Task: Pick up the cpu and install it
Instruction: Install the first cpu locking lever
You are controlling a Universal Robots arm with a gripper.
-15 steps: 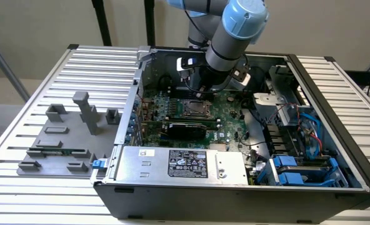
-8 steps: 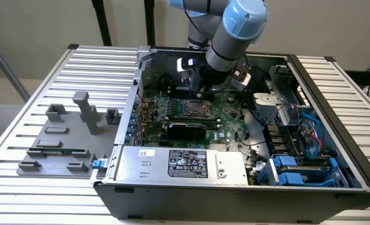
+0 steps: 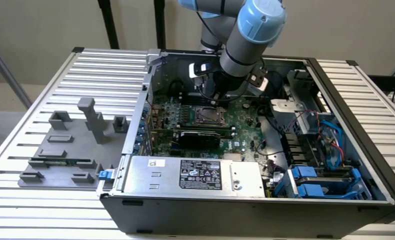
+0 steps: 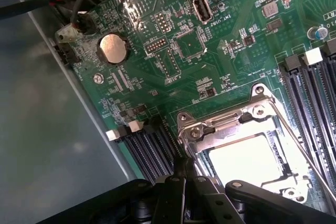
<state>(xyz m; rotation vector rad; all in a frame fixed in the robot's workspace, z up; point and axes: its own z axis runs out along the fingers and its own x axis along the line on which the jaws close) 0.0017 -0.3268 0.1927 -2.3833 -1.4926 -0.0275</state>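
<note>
Gripper [image 4: 181, 182] hovers just above cpu [image 4: 247, 163], which seems seated in socket frame [image 4: 231, 124]; fingers are shut on nothing.

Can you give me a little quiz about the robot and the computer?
1. True or false: the gripper is inside the open computer case.
2. What round silver thing sits on the green motherboard? A) marble B) coin battery C) bottle cap
3. Fill in: the long green memory stick lies on the grey ____, outside the case.
Key: 1 true; 2 B; 3 tray.
</note>
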